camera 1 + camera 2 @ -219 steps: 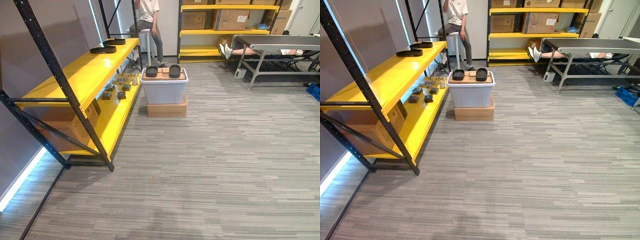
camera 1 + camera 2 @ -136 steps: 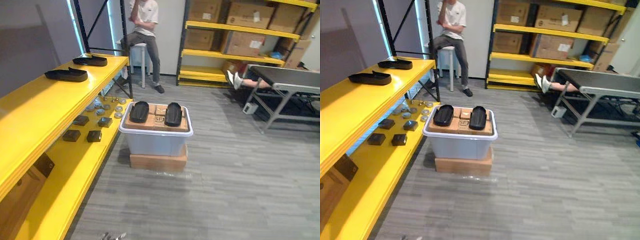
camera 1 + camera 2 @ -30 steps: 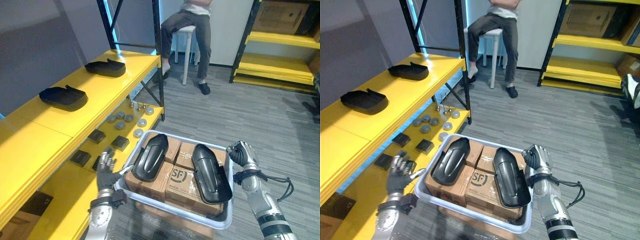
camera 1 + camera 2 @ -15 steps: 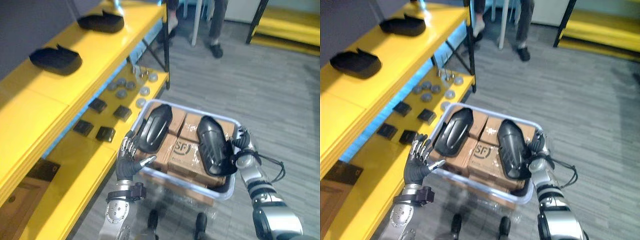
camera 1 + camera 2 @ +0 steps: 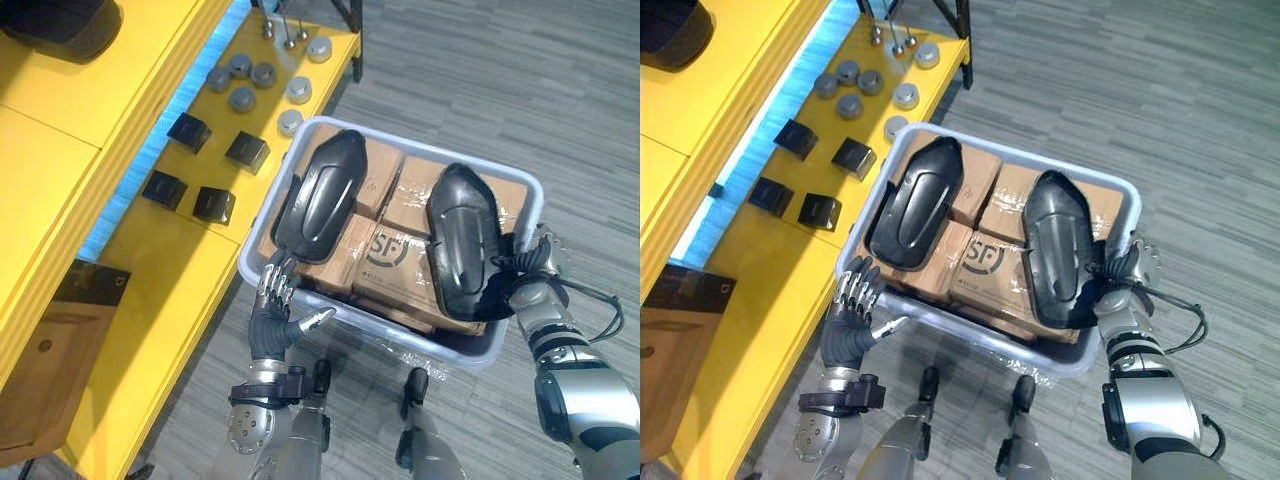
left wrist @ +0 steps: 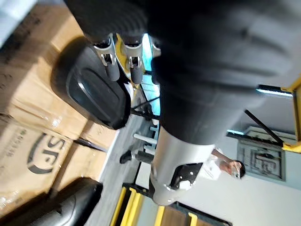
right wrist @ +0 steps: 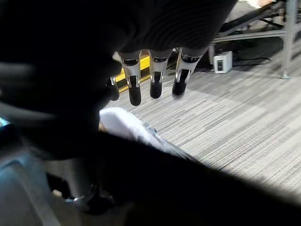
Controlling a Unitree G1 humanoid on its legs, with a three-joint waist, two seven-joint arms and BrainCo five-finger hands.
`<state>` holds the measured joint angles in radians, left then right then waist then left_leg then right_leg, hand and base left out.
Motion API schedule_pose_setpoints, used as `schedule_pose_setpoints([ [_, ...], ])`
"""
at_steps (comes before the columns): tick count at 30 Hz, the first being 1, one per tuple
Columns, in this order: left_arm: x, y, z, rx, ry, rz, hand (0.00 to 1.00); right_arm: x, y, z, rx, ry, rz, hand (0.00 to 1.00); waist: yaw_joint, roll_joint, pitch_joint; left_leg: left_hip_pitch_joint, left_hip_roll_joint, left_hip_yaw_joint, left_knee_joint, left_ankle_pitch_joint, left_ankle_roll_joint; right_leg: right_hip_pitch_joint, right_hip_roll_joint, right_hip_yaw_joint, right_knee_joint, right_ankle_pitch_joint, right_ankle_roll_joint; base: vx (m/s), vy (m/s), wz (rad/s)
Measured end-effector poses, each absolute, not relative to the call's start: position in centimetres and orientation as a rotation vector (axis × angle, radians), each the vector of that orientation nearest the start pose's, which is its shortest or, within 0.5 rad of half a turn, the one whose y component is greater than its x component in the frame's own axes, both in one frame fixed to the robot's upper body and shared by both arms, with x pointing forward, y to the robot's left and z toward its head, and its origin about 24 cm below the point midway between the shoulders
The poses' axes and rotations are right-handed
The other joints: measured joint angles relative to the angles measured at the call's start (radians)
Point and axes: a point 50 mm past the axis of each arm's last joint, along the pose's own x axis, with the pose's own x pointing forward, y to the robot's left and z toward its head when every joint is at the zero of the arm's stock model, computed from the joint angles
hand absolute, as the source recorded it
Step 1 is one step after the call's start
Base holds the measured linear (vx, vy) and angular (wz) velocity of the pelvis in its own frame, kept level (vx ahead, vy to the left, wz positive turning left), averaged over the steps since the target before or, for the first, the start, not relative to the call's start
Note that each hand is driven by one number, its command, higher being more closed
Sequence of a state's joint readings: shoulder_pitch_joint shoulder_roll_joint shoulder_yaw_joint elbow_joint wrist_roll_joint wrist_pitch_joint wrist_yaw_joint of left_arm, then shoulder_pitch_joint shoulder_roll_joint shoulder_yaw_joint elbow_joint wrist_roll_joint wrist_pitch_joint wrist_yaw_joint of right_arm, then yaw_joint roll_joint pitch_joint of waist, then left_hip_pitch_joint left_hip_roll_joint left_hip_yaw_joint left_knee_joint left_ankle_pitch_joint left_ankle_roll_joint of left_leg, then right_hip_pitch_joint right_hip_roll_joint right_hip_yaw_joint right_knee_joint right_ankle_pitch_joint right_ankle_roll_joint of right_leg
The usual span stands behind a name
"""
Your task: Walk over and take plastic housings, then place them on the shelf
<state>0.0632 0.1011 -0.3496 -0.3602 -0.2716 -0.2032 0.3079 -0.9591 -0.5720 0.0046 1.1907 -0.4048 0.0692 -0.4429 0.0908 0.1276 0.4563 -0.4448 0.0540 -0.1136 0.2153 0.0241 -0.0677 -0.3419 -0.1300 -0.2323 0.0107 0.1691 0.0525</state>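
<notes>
Two black plastic housings lie on cardboard boxes inside a pale grey bin. The left housing lies roughly parallel to the yellow shelf, and the right housing lies beside it. My left hand is open with straight fingers, just outside the bin's near left rim, below the left housing's near end. My right hand is at the bin's right rim, against the right housing's near end. Its fingers are just starting to close, with nothing held.
The yellow shelf runs along the left. Its lower board carries small black blocks and grey discs. Another black housing sits on the upper board. A cardboard box stands on the lower board. Grey floor lies to the right.
The camera has moved nearer and looks more steeply down on the bin. Both hands stay at the bin's near side, the right one still by the right housing.
</notes>
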Motion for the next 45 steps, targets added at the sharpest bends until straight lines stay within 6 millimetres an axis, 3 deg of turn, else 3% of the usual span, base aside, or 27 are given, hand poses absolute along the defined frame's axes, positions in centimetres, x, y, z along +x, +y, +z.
schedule_pose_setpoints([
  [5, 22.8, 9.8, 11.7, -0.344, -0.375, -0.062, 0.00, 37.5, -32.6, 16.5, -0.938, 0.107, -0.657, 1.00, 0.003, 0.008, 0.006, -0.045, -0.004, -0.022, 0.014, 0.002, 0.002, -0.028, 0.000, -0.017, 0.000, 0.004, -0.001, -0.02, 0.007, 0.08],
  [13, 23.7, 9.5, 12.8, -0.343, -0.419, -0.075, 0.00, 37.2, -32.9, 16.9, -0.994, 0.075, -0.655, 1.00, 0.006, 0.009, 0.006, -0.055, -0.004, -0.026, 0.019, 0.004, 0.002, -0.033, 0.001, -0.025, 0.000, 0.005, -0.002, 0.04, 0.005, 0.02],
  [19, 24.4, 9.5, 14.3, -0.347, -0.485, -0.077, 0.00, 37.0, -30.0, 15.8, -1.044, -0.052, -0.597, 1.00, -0.007, 0.007, 0.010, 0.013, -0.004, -0.017, -0.003, 0.004, 0.002, 0.021, 0.000, -0.020, -0.001, 0.003, -0.002, 0.07, 0.002, -0.02],
  [22, 25.1, 9.6, 14.8, -0.315, -0.510, -0.095, 0.00, 37.4, -28.2, 16.5, -1.021, -0.126, -0.579, 1.00, -0.025, 0.004, 0.011, 0.050, -0.002, -0.005, -0.014, 0.005, 0.004, 0.049, 0.000, -0.008, -0.001, 0.002, -0.003, 0.01, 0.003, -0.09],
  [25, 27.2, 8.8, 14.2, -0.278, -0.463, -0.127, 0.00, 37.3, -27.0, 17.6, -1.016, -0.211, -0.576, 1.00, -0.033, -0.002, 0.011, 0.108, 0.000, 0.012, -0.056, 0.018, 0.009, 0.080, 0.000, 0.005, -0.003, 0.001, -0.002, 0.00, -0.002, -0.12],
  [29, 30.7, 8.4, 13.5, -0.227, -0.378, -0.135, 0.00, 37.7, -24.7, 17.5, -0.986, -0.256, -0.526, 1.00, -0.068, -0.053, -0.011, 0.160, 0.010, 0.027, -0.151, 0.067, 0.001, 0.088, 0.006, 0.014, -0.025, 0.009, -0.007, 0.00, -0.026, -0.08],
  [34, 33.6, 7.9, 13.1, -0.172, -0.291, -0.133, 0.00, 38.0, -22.5, 17.1, -1.003, -0.283, -0.447, 1.00, -0.089, -0.085, -0.029, 0.227, 0.018, 0.059, -0.193, 0.077, -0.002, 0.128, 0.014, 0.039, -0.045, 0.017, -0.009, 0.04, 0.010, -0.18],
  [36, 34.9, 8.0, 13.3, -0.184, -0.254, -0.117, 0.00, 38.0, -20.8, 17.5, -0.978, -0.330, -0.408, 1.00, -0.104, -0.106, -0.045, 0.240, 0.021, 0.071, -0.203, 0.077, -0.003, 0.133, 0.018, 0.052, -0.057, 0.022, -0.009, 0.04, 0.028, -0.16],
  [42, 36.4, 8.7, 12.4, -0.253, -0.152, -0.070, 0.00, 37.6, -16.3, 18.6, -0.936, -0.461, -0.304, 1.00, -0.128, -0.145, -0.074, 0.275, 0.023, 0.124, -0.225, 0.077, -0.003, 0.135, 0.022, 0.103, -0.070, 0.034, -0.006, 0.02, 0.053, -0.27],
  [45, 36.9, 9.6, 11.0, -0.256, -0.081, -0.016, 0.00, 37.3, -13.7, 18.0, -0.903, -0.489, -0.233, 1.00, -0.134, -0.166, -0.104, 0.307, 0.029, 0.163, -0.244, 0.077, -0.003, 0.139, 0.030, 0.140, -0.074, 0.039, -0.008, 0.01, 0.064, -0.31],
])
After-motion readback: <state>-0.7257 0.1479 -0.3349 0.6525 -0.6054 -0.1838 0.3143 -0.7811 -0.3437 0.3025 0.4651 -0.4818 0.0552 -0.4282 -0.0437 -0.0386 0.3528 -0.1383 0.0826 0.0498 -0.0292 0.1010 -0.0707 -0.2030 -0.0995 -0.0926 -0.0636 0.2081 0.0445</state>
